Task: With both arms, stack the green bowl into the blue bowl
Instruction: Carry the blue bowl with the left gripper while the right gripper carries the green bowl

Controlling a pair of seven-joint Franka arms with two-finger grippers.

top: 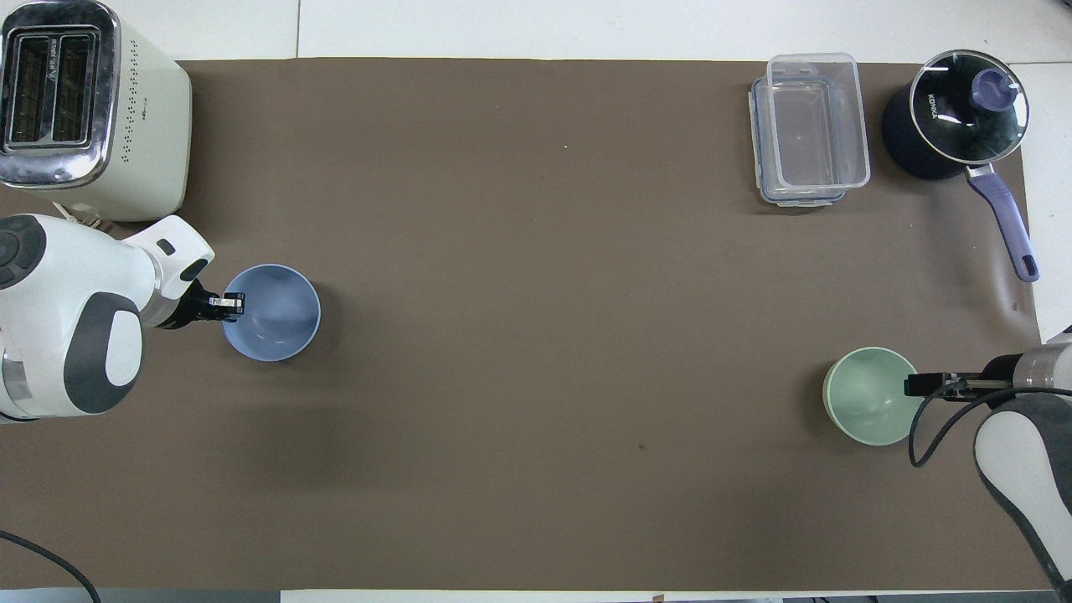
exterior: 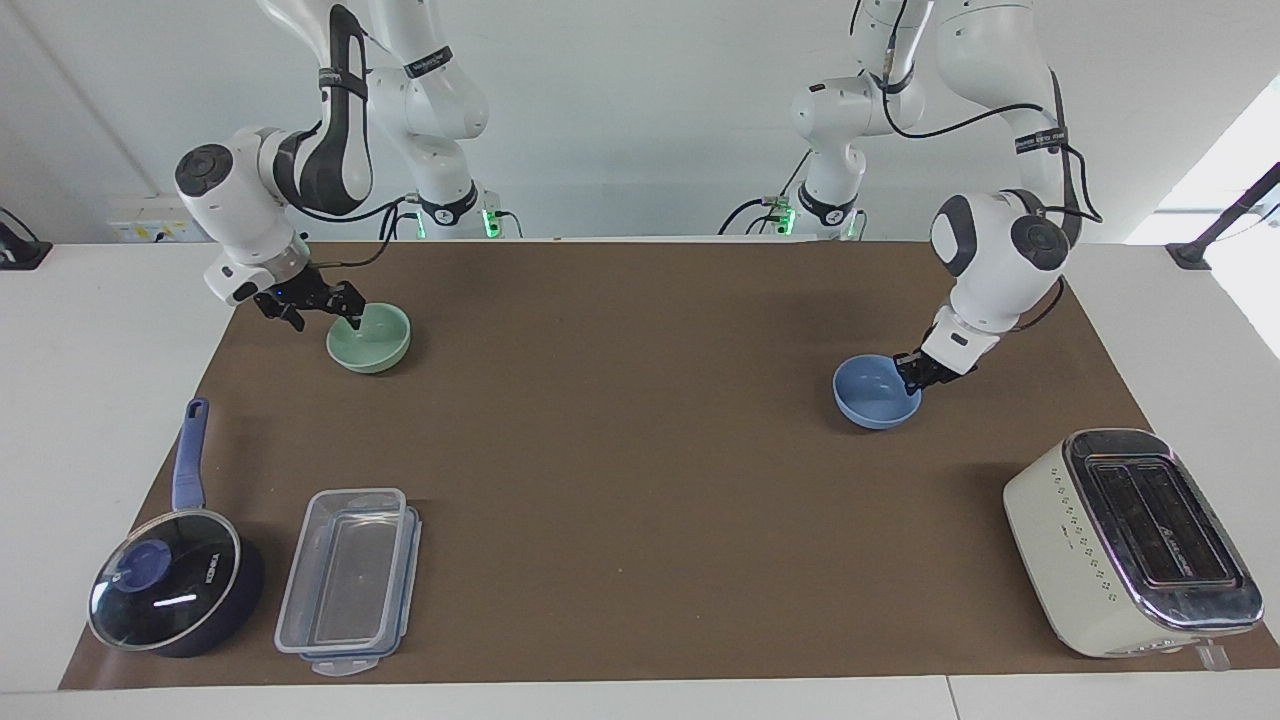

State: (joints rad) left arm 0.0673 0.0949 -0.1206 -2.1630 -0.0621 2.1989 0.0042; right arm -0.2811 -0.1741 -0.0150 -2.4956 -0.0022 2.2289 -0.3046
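I have the left gripper (exterior: 912, 374) clamped on the rim of the blue bowl (exterior: 873, 390), at the edge of the bowl that faces the left arm's end of the table. From the facing view the bowl still sits flat on the brown mat (exterior: 640, 450). From overhead the same gripper (top: 224, 305) sits right at the bowl's (top: 272, 314) rim, with the cream toaster (top: 88, 109) farther from the robots on that same end of the table.

At the right arm's end, the right gripper (exterior: 322, 305) is down at the green bowl (exterior: 369, 338), one finger reaching over the rim on the edge that faces the right arm's end of the table. Its fingers have not closed on the rim but are spread apart around it. The green bowl rests flat on the mat. Overhead, the right gripper (top: 928, 386) touches or overlaps the edge of the green bowl (top: 871, 396).

The two bowls are well apart, each near its own arm's end of the mat. Farther from the robots than the green bowl lie a clear plastic container (exterior: 348, 580) and, beside it, a dark saucepan (exterior: 178, 590) with a glass lid.
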